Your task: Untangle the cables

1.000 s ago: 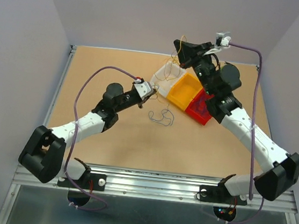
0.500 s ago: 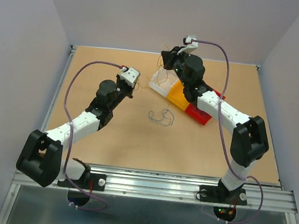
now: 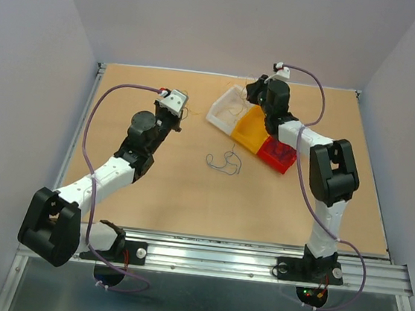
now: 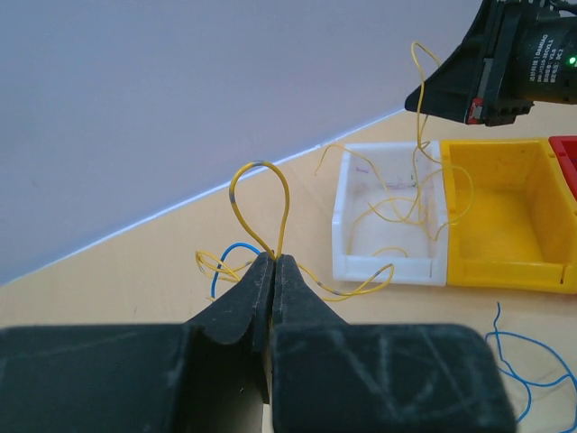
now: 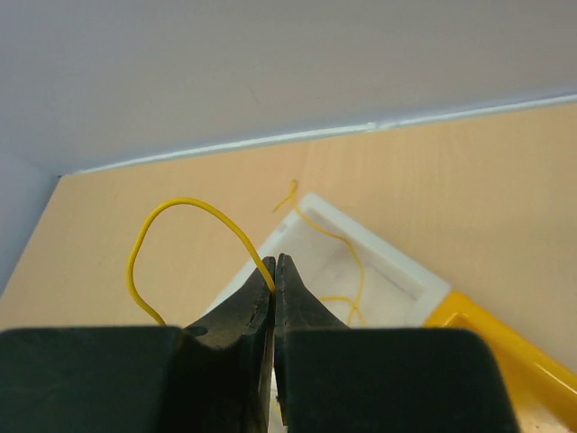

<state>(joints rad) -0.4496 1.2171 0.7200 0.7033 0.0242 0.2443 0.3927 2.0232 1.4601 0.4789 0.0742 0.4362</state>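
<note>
- Top view: left gripper [image 3: 181, 117] slightly left of centre, right gripper [image 3: 253, 93] above white bin [image 3: 221, 112] near far edge; blue cable [image 3: 223, 162] loose at table [image 3: 158, 191] centre.
- Left wrist: left jaws pinched tight on yellow cable [image 4: 261, 194] loop, strands hanging over table left of white bin.
- Right wrist: jaws clamped on second yellow cable [image 5: 180, 206].

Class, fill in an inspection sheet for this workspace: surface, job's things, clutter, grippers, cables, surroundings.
Surface: tan table, flat.
Job's things: yellow wire loop and yellow strand, each pinched; more yellow wires trailing into the white bin; blue wire loose on the table.
Clutter: yellow bin and red bin in a row with the white bin.
Grippers: left tool shut on the yellow wire loop; right tool shut on the yellow strand.
Cables: lilac arm cables arching over both arms.
Surroundings: pale walls; metal rail at the near edge.
</note>
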